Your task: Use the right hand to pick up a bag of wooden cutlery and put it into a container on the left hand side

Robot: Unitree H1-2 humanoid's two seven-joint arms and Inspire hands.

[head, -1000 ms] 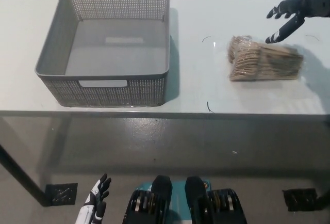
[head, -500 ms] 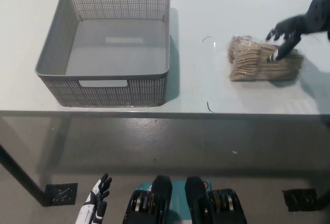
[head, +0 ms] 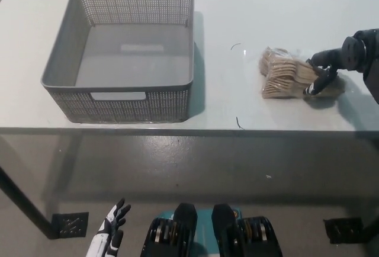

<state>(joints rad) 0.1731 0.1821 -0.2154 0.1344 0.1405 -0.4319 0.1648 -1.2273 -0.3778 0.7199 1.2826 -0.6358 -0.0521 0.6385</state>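
Observation:
The bag of wooden cutlery (head: 285, 74), clear plastic with pale wood inside, lies on the white table (head: 249, 8) at the right. My black right hand (head: 323, 73) is down on the bag's right end, its fingers open astride it. That end of the bag is hidden under the hand. The bag still rests on the table. An empty grey mesh basket (head: 118, 85) stands on the left part of the table. My white left hand (head: 110, 234) hangs low at the bottom left, below the table, fingers apart.
The table's front edge runs across the middle of the picture, with dark floor below it. A gap of bare table separates the basket's right wall from the bag. Two small dark marks (head: 238, 123) lie on the table near the bag.
My right hand has come down from above and behind the bag onto its right end, and its fingers are open astride it. The bag has shifted slightly left. The left hand stays put.

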